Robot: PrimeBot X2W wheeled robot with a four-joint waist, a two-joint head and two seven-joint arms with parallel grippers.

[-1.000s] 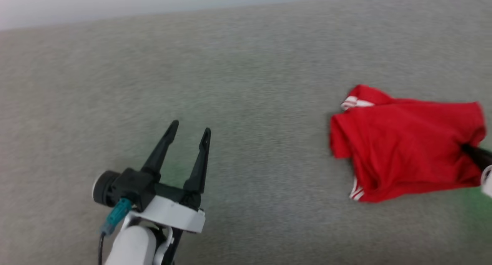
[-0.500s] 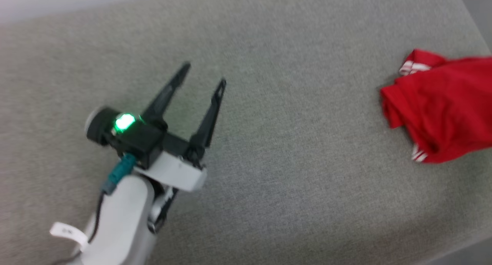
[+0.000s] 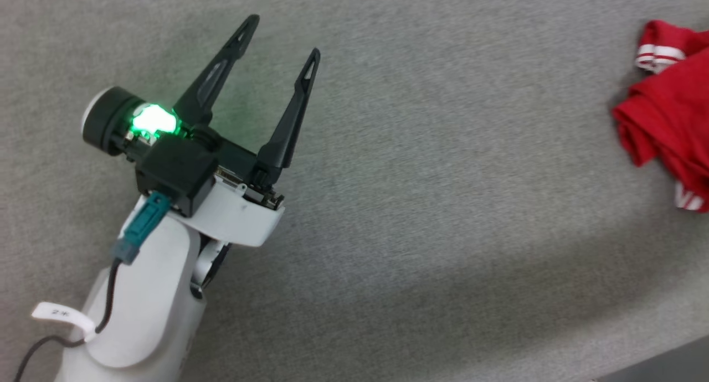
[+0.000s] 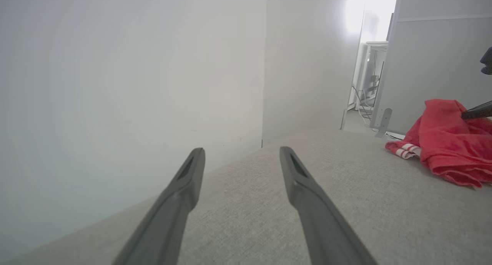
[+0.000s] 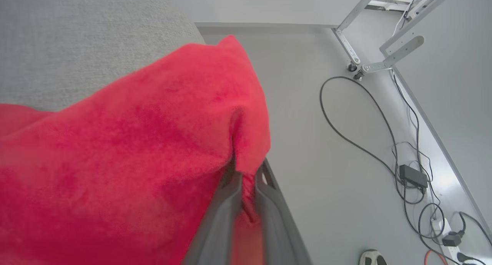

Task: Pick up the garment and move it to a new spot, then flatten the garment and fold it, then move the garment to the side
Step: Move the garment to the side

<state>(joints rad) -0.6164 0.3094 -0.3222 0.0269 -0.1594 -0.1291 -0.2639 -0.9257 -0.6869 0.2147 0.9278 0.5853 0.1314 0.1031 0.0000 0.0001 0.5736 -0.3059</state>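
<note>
Red and crumpled, the soft T-shirt (image 3: 670,122) with its red-and-white striped trim lies bunched at the far right of the head view, on the grey woven-fabric bench (image 3: 443,205), cut off by the frame. The right tool (image 5: 249,173), with its two long dark fingers, is clamped on a fold of that T-shirt. The cloth is pinched between the fingers and drapes across to the left in the right wrist view. Beyond it lie a pale grey floor (image 5: 307,103) and loose black cables (image 5: 357,138). In the left wrist view the T-shirt (image 4: 449,149) rests on the bench, one part pulled up into a peak. The left tool (image 3: 283,36) hovers above bare bench, well apart from the T-shirt, its fingers spread wide and empty. A green light (image 3: 152,119) glows on its black wrist housing.
</note>
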